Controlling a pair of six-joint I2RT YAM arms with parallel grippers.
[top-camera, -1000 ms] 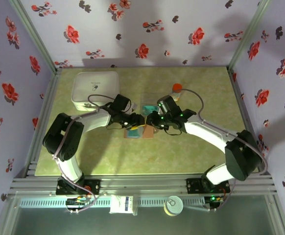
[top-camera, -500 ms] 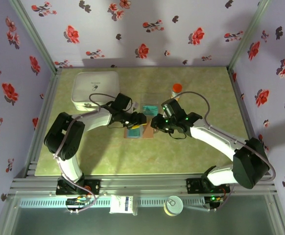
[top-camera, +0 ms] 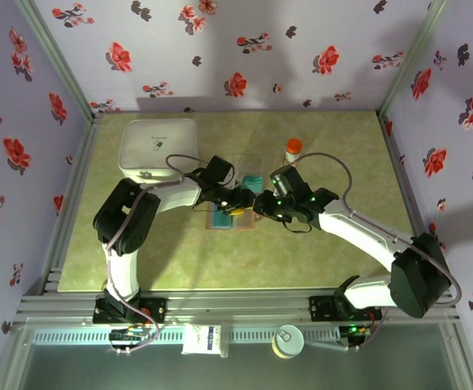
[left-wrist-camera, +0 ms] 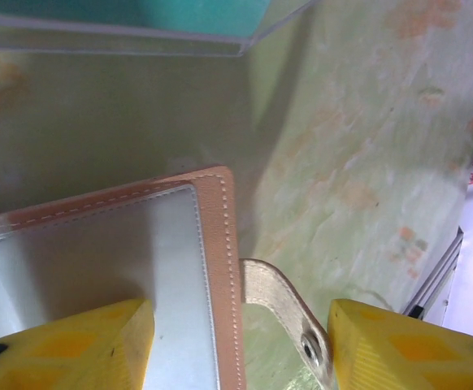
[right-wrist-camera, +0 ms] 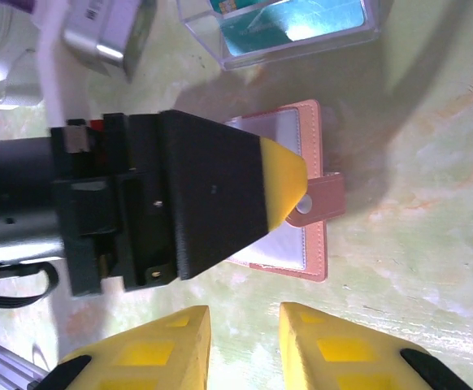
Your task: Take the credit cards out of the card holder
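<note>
- While the card holder is lying open beside the clear tray, the left tool is straddling its edge, wide; the right tool is hovering narrow, empty.
- Thin, slick cards are probably wanting an edge pinch.

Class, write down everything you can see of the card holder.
The card holder lies flat and opened on the green table, beside the clear tray. It has a tan, stitched, leather-like border, a shiny clear window pocket and a strap with a snap sticking out from one edge. The left hand straddles that edge, fingers apart.
</note>
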